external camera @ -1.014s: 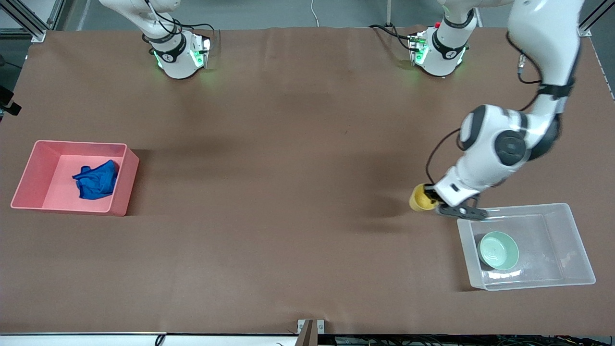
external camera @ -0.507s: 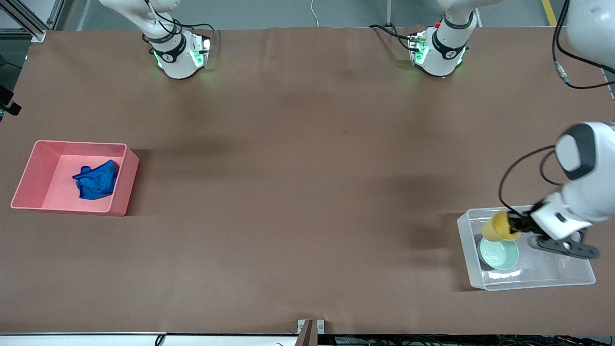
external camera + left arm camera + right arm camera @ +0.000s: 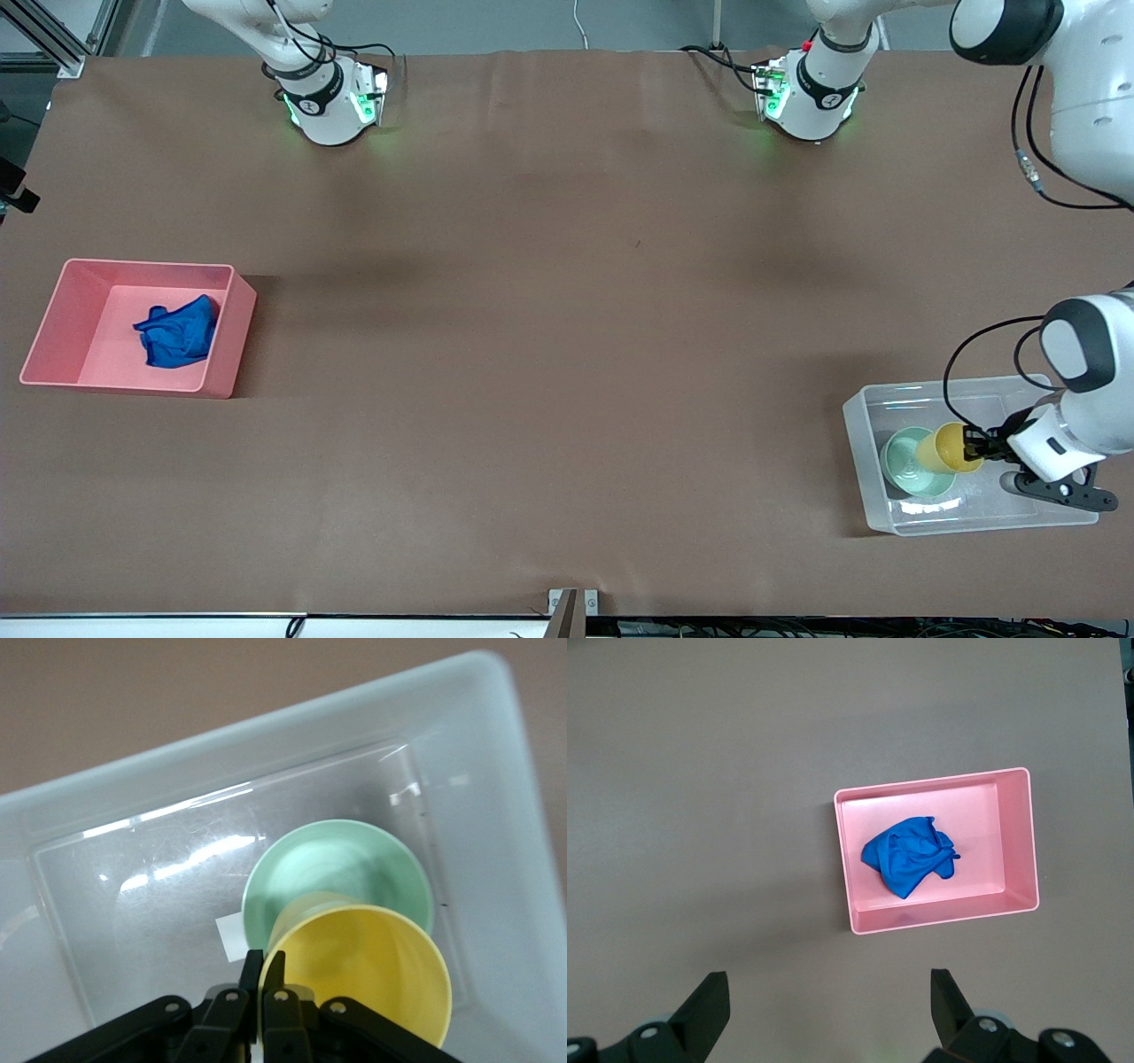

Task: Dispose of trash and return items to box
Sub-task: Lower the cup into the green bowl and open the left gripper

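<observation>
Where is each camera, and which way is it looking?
Front view: high across the table, facing both arm bases; it shows the left claw gripping the yellow cup inside the clear box.
Left wrist view: on the left arm, looking down into the clear box at the cup and the green bowl; its shut claw shows.
Right wrist view: on the right arm, high above the pink bin holding the blue cloth; its open claw shows.
Shared: front and left wrist views both show cup, bowl and box.

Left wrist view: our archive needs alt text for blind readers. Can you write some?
The left gripper pinches the rim of a yellow cup over the mint-green bowl sitting in the clear box.
</observation>
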Tool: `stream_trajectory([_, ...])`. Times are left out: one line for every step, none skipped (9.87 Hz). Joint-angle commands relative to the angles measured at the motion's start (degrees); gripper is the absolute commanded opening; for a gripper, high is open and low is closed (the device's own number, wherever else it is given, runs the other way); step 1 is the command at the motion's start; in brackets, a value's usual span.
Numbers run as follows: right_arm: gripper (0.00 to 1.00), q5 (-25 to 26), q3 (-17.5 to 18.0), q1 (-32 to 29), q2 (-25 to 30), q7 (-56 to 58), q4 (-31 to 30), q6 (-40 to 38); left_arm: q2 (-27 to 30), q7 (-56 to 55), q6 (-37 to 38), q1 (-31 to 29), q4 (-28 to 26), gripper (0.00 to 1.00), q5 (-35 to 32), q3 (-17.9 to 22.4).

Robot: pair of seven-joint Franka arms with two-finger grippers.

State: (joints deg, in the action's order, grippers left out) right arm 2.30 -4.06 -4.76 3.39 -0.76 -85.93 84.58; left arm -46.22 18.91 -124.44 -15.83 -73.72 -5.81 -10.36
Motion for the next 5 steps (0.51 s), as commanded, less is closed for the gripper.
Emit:
stream_trajectory([1.0, -1.07, 0.46, -0.6, -0.05, -0.65, 0.5, -0.56, -3.35, -2.9, -1.94, 0.71, 0.52, 0.01, -1.57, 1.05])
stream_trajectory([1.0, -1.07, 0.46, -0.6, -0.05, -0.65, 0.59, -0.56, -3.09, -3.87, -1.95, 0.63, 0.42, 0.05, -1.75, 1.05])
stream_trajectory([1.0, -1.07, 0.46, -0.6, -0.05, -0.56, 0.5, -0.56, -2.74, -3.97, -1.95, 0.62, 0.24, 0.09, -1.66, 0.96])
stream_trajectory([1.0, -1.07, 0.46, -0.6, -0.05, -0.65, 0.5, -0.56, -2.3, -4.14, -1.86, 0.62, -0.19, 0.19, -1.48, 0.7])
stream_trajectory([1.0, -1.07, 0.46, -0.6, -0.05, -0.56, 0.5, -0.56, -1.86, -4.14, -1.68, 0.62, -0.2, 0.48, -1.31, 0.43])
